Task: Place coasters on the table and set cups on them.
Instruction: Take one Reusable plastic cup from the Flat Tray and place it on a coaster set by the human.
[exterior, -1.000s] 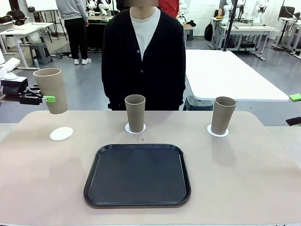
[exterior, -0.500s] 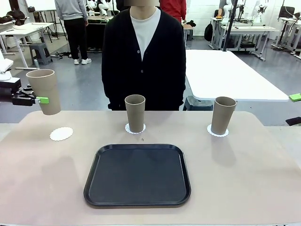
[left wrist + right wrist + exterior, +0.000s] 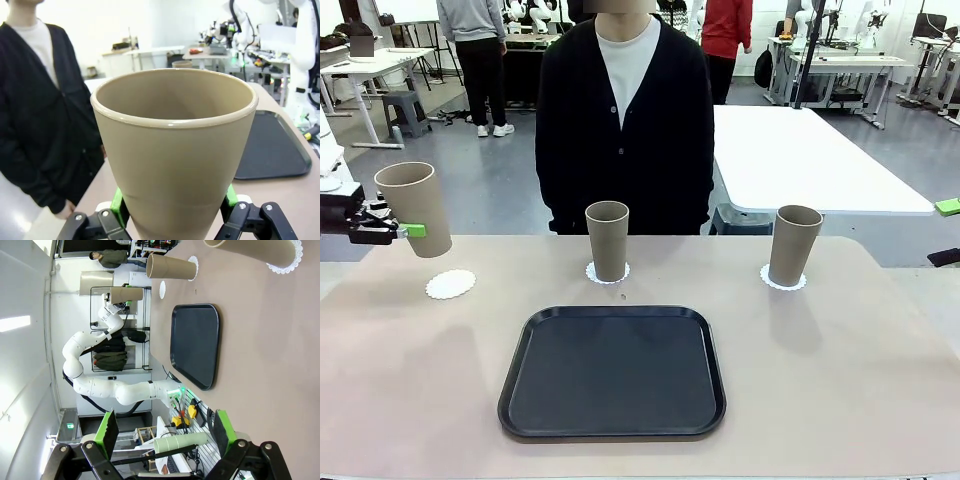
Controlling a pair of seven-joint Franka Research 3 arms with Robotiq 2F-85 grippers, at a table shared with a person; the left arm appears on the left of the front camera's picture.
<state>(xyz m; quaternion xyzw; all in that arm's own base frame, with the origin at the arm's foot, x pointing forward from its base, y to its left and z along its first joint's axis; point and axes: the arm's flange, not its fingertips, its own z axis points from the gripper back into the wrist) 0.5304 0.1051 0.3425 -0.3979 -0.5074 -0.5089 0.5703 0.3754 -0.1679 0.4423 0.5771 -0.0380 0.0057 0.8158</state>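
Observation:
My left gripper (image 3: 408, 231) is shut on a tan cup (image 3: 414, 210), which hangs slightly tilted well above the table (image 3: 840, 380), over the far left side of an empty white coaster (image 3: 451, 284). In the left wrist view the cup (image 3: 175, 150) sits between the green pads (image 3: 118, 204). A second cup (image 3: 607, 240) stands on the middle coaster (image 3: 591, 273). A third cup (image 3: 794, 245) stands on the right coaster (image 3: 767, 279). My right gripper (image 3: 165, 427) is open and holds nothing; it shows at the right edge (image 3: 948, 232).
A black rounded tray (image 3: 612, 372) lies bare at the near middle of the table. A person in a dark cardigan (image 3: 625, 130) stands at the far edge behind the middle cup. A white table (image 3: 800, 160) stands beyond on the right.
My left gripper carried the cup a little to the left, then lowered it toward the empty coaster. The other cups, the tray and the right gripper stayed put.

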